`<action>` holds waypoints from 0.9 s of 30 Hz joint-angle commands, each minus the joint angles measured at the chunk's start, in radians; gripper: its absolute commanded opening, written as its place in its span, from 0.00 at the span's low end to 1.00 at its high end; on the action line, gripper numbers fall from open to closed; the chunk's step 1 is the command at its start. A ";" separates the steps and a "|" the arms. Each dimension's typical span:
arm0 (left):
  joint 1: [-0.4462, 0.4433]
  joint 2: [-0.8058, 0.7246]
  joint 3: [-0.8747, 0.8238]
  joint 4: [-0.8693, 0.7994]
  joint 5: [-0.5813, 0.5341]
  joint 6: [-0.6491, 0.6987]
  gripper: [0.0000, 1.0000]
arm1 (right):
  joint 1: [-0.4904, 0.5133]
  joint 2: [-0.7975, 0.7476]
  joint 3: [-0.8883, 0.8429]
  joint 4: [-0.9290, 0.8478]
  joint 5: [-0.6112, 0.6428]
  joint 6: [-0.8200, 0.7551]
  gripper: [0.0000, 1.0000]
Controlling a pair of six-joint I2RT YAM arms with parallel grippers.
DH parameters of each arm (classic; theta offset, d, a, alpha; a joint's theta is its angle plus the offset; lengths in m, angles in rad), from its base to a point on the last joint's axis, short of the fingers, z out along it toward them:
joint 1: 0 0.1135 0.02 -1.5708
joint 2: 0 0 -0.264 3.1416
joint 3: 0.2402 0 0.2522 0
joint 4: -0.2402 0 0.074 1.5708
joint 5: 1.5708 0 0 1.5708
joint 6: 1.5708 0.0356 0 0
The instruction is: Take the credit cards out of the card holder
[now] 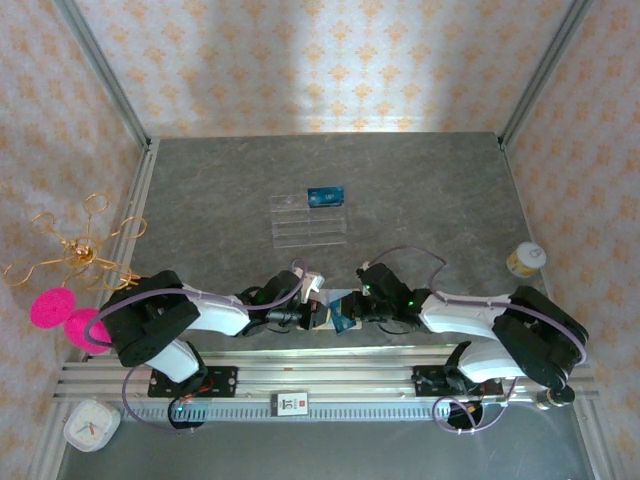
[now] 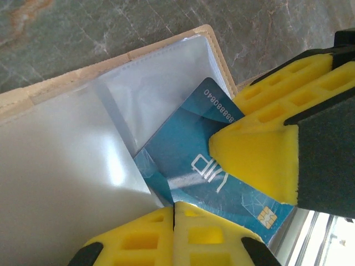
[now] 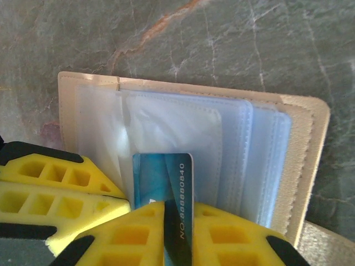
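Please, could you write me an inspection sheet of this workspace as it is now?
Surface: grey marbled table, no spills seen.
Job's things: card holder lies open; one blue credit card out of its pocket; second card at the clear tray's far end.
Clutter: gold wire ornament, pink pompoms, small jar, white clock.
Grippers: left gripper shut on the credit card; right gripper closing on the credit card.
Cables: lilac cables loop along both arms.
Surroundings: patterned walls, aluminium frame.

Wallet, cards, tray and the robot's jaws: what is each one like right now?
card holder: open on the table, clear pockets showing.
blue card: out of its pocket.
second blue card: lying in the clear tray.
left jaws: shut on the blue card.
right jaws: closing on the blue card.
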State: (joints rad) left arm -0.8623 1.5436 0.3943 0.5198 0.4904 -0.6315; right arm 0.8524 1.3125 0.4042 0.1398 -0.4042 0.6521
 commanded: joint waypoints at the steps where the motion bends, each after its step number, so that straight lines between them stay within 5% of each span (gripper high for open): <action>1: -0.007 -0.007 0.000 -0.033 -0.028 0.003 0.06 | 0.005 -0.061 0.028 -0.106 0.085 -0.021 0.12; 13: -0.006 -0.033 -0.011 -0.023 -0.026 0.008 0.07 | -0.022 -0.286 0.042 -0.243 0.235 -0.027 0.00; 18: 0.017 -0.194 -0.026 -0.010 -0.040 0.008 0.11 | -0.023 -0.355 0.119 -0.195 0.230 -0.105 0.00; 27: 0.191 -0.550 -0.178 0.472 0.143 -0.147 0.32 | -0.050 -0.402 0.080 0.317 0.020 -0.077 0.00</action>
State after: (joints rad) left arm -0.7040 1.0245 0.2485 0.7639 0.5438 -0.7078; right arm 0.8108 0.9195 0.5102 0.2085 -0.2909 0.5610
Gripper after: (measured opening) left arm 0.314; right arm 0.041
